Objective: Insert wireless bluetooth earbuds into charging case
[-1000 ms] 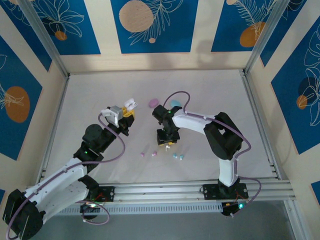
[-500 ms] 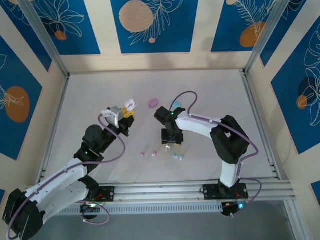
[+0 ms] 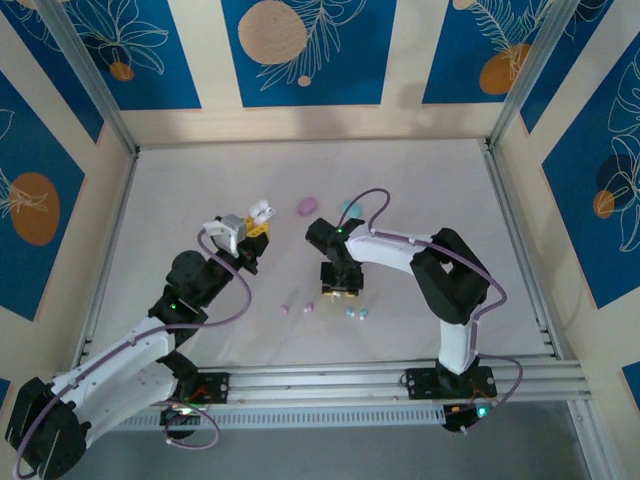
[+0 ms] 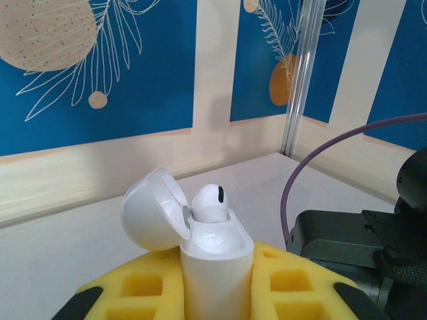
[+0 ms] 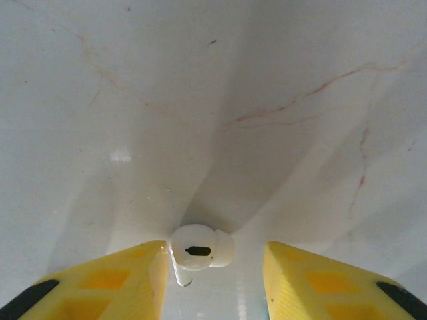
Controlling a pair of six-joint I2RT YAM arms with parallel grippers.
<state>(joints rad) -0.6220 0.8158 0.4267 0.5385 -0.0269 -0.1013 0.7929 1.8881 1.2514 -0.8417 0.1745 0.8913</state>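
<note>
My left gripper (image 4: 217, 293) is shut on a white charging case (image 4: 215, 263), held upright above the table with its lid (image 4: 152, 209) swung open. One white earbud (image 4: 212, 202) sits in the case. In the top view the left gripper (image 3: 256, 224) is left of centre. My right gripper (image 5: 215, 257) points down at the table, open, with a second white earbud (image 5: 199, 247) lying between its yellow fingers (image 5: 127, 280). That earbud touches the left finger and stands clear of the right one. From above, the right gripper (image 3: 340, 290) is at mid-table.
A pink case (image 3: 307, 205) and a teal case (image 3: 350, 207) lie behind the grippers. Two pink buds (image 3: 286, 308) and two teal buds (image 3: 356, 314) lie on the table in front of the right gripper. Metal frame posts edge the table.
The right gripper has shifted slightly right and settled low over the white earbud, its jaws as wide as half a second ago. The left arm has not moved.
</note>
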